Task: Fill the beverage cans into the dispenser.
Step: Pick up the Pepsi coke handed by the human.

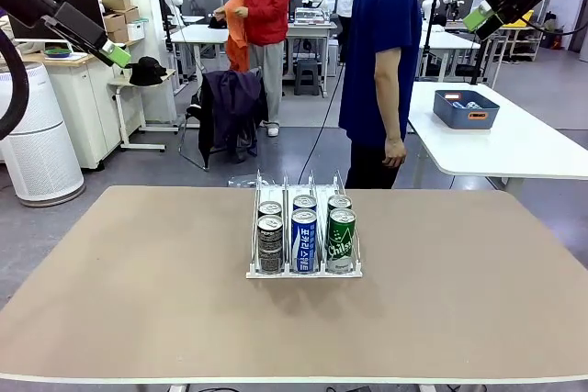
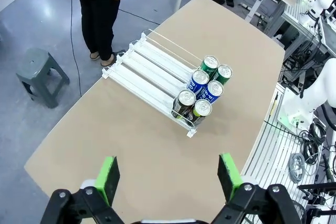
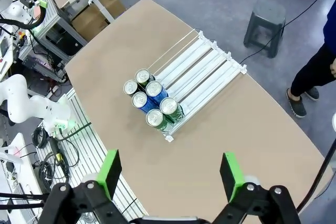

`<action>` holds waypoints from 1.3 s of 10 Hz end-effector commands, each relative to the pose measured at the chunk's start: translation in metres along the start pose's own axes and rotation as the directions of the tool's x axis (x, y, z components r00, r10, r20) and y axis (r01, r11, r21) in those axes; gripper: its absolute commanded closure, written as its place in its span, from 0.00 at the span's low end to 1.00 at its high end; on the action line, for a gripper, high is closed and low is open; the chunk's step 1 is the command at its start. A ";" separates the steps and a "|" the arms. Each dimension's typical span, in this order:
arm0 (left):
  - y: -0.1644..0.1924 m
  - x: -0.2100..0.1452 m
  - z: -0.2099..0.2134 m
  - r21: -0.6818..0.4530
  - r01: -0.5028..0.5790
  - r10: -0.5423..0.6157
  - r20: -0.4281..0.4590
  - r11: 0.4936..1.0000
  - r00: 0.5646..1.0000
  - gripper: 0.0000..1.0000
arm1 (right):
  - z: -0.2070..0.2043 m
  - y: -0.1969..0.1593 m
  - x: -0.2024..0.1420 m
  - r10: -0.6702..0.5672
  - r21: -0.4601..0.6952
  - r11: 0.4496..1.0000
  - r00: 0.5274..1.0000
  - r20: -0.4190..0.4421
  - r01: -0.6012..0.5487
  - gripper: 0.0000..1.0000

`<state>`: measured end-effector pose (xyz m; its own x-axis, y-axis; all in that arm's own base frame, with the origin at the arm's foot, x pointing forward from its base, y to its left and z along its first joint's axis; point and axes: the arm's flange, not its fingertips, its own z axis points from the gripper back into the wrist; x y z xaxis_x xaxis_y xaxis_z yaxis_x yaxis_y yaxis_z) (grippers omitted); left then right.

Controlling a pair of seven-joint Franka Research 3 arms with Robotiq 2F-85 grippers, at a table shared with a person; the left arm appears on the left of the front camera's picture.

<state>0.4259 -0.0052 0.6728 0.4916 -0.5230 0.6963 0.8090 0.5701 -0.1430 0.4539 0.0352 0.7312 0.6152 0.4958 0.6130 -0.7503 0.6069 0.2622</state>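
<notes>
Silver-topped beverage cans (image 1: 304, 227) stand two deep at the front of the dispenser (image 1: 303, 273) on the table (image 1: 138, 300), with the left gripper (image 2: 170, 174) and right gripper (image 3: 170, 174) hanging high, both spread and empty, so I'd say filling is finished.

The front view sits well above and back from the near edge of the surface (image 1: 138, 300). It looks slightly down and across the dispenser (image 1: 303, 274), well back from its front lip, toward the person (image 1: 377, 61) standing beyond it. The left wrist view looks steeply down from high above, past the left hand (image 2: 168, 169), with the dispenser far below. The right wrist view does likewise past the right hand (image 3: 169, 169), from the dispenser's other flank. All three share the dispenser, its cans (image 1: 304, 238) and the surrounding surface.
</notes>
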 end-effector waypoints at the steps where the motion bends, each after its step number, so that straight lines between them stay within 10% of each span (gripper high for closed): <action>1: -0.006 0.006 0.002 -0.004 0.011 -0.012 -0.010 1.000 1.000 0.00 | 0.000 0.000 0.000 0.000 -0.001 1.000 1.000 0.001 0.000 0.00; 13: -0.083 0.048 0.042 0.077 0.148 -0.149 0.012 0.986 0.989 0.00 | 0.051 0.042 0.006 0.124 -0.179 0.976 0.992 0.003 -0.122 0.00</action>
<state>0.3711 -0.0551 0.7575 0.4129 -0.5850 0.6981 0.8319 0.5542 -0.0277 0.4136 0.0316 0.7942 0.5201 0.5570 0.6475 -0.7661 0.6394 0.0654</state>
